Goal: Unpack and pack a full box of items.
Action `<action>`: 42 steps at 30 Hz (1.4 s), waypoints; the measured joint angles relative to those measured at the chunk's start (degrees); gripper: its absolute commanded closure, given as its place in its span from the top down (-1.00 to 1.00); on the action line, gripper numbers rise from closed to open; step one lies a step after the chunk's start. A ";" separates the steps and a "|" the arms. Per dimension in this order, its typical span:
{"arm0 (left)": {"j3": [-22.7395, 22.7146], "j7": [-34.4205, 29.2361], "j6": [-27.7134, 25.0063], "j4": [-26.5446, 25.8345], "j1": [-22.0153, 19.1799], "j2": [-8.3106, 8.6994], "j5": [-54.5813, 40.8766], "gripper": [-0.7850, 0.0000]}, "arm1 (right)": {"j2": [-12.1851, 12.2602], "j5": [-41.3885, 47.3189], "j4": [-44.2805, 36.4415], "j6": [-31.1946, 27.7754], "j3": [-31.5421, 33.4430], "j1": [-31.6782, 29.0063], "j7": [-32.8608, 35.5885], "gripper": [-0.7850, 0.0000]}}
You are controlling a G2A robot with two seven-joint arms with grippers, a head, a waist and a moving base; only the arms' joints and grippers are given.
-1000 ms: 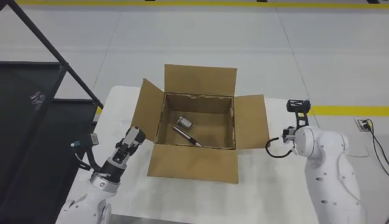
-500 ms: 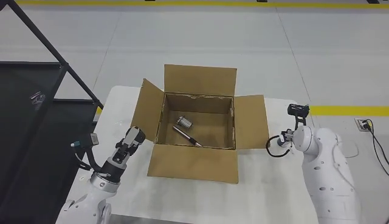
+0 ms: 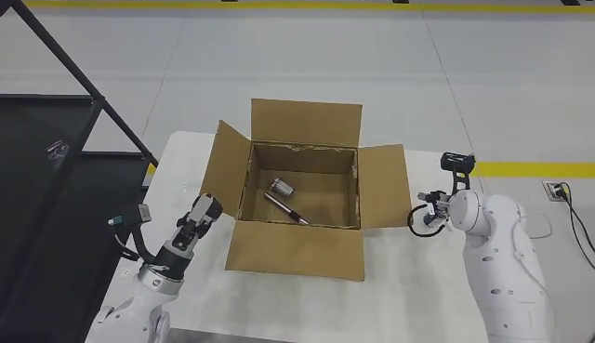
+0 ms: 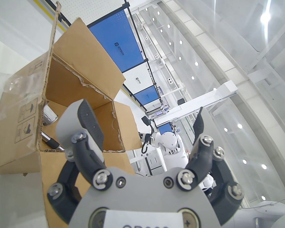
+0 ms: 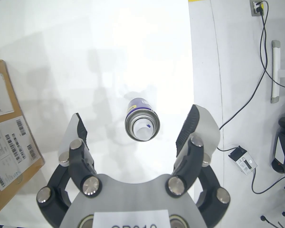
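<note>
An open cardboard box (image 3: 293,250) stands mid-table with its flaps spread. Inside lie a metal cylinder (image 3: 282,188) and a dark-handled tool (image 3: 286,209); the left wrist view also catches the cylinder (image 4: 48,117) and tool (image 4: 51,141) over the box wall (image 4: 85,55). My left gripper (image 3: 206,205) (image 4: 142,117) is open and empty, just left of the box. On the table right of the box, a purple spray can (image 5: 139,106) stands upright. My right gripper (image 5: 135,117) hangs open above it, fingers either side and not touching.
A labelled box flap (image 5: 4,110) lies close to the can. The white table (image 3: 390,287) ends at an edge (image 5: 190,48) just beyond the can, with cables and a socket (image 5: 257,8) on the floor. A black rack (image 3: 56,157) stands left of the table.
My right arm's wrist has shifted slightly near the box's right flap. The left arm and the box contents have not moved.
</note>
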 measured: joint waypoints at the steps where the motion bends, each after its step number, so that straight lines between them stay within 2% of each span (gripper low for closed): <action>1: 0.00 0.00 0.00 0.00 0.00 0.00 0.00 1.00 | 0.00 -1.06 -2.67 0.77 -0.45 -0.56 0.49 1.00; 5: 0.11 0.23 0.22 -0.25 0.12 0.00 -0.02 1.00 | -0.19 -7.03 -13.47 4.99 -3.12 -2.35 3.03 1.00; 8: 0.16 0.39 0.31 -0.45 0.23 0.05 -0.02 1.00 | -0.45 -11.75 -21.53 5.95 -6.33 -2.74 5.12 1.00; 11: -0.03 1.19 -0.07 -0.37 0.30 0.07 -0.29 1.00 | -0.90 -13.82 -25.33 2.37 -11.05 -0.57 6.71 1.00; 14: -0.61 2.38 -0.52 -0.23 0.45 0.08 -0.74 1.00 | -1.69 -11.83 -23.16 -3.36 -16.86 4.23 7.20 1.00; 20: -3.56 4.17 -1.49 -0.03 1.35 0.25 -2.95 1.00 | -4.61 0.15 -8.56 -15.45 -28.96 16.97 4.67 1.00; 24: -5.63 4.91 -2.39 0.28 2.36 0.33 -5.65 1.00 | -7.80 7.35 5.17 -18.72 -37.38 25.12 1.66 1.00; 28: -7.15 3.95 -2.97 1.04 3.07 0.46 -8.94 1.00 | -12.38 15.60 20.63 -21.41 -45.74 31.66 -4.03 1.00; 34: -7.35 2.48 -2.48 1.81 3.30 0.59 -9.93 1.00 | -19.66 25.58 39.28 -23.51 -53.36 36.61 -13.52 1.00; 37: -7.32 2.42 -2.43 1.83 3.27 0.59 -9.90 1.00 | -22.76 28.56 45.99 -25.77 -55.36 38.66 -15.58 1.00; 39: -7.32 2.44 -2.44 1.83 3.28 0.59 -9.89 1.00 | -23.85 29.04 48.50 -26.64 -56.01 39.72 -15.56 1.00; 42: -7.32 2.44 -2.45 1.82 3.28 0.59 -9.89 1.00 | -23.85 29.02 48.63 -26.66 -56.02 39.78 -15.46 1.00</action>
